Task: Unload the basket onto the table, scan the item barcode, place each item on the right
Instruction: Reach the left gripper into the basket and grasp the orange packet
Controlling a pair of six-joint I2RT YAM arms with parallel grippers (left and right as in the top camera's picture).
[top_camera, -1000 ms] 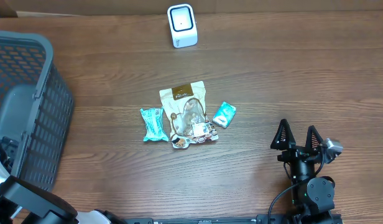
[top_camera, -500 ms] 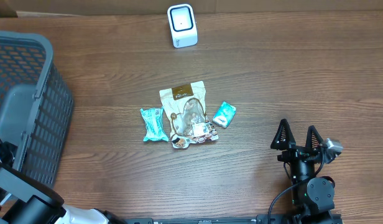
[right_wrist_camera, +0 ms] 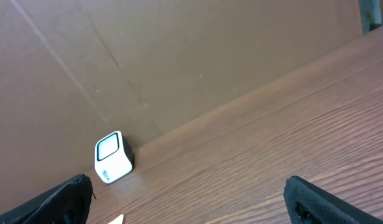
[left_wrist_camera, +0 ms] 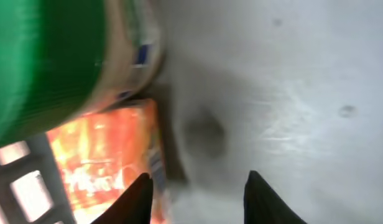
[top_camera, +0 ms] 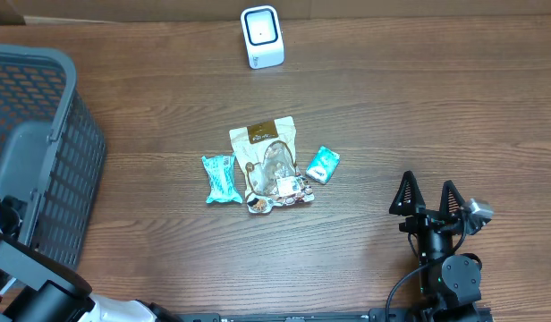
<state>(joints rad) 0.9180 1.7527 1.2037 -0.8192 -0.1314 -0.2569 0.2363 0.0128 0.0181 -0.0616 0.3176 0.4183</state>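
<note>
Two fingers of your left gripper stand apart over bare basket floor, gripping nothing. One orange packet, your likely item, lies just left of them; one green canister beyond. Your right gripper idles fully open. Farthest: one scanner on the table.

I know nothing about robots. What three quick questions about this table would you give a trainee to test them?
1. True or false: the white scanner stands apart from the beige pouch.
2. Where does the teal wrapper lie? A: beside the beige pouch, on the side towards the basket; B: inside the basket; C: against the white scanner.
3. Complete: the right gripper has its jaws ____.
Key: 1 true; 2 A; 3 open.
</note>
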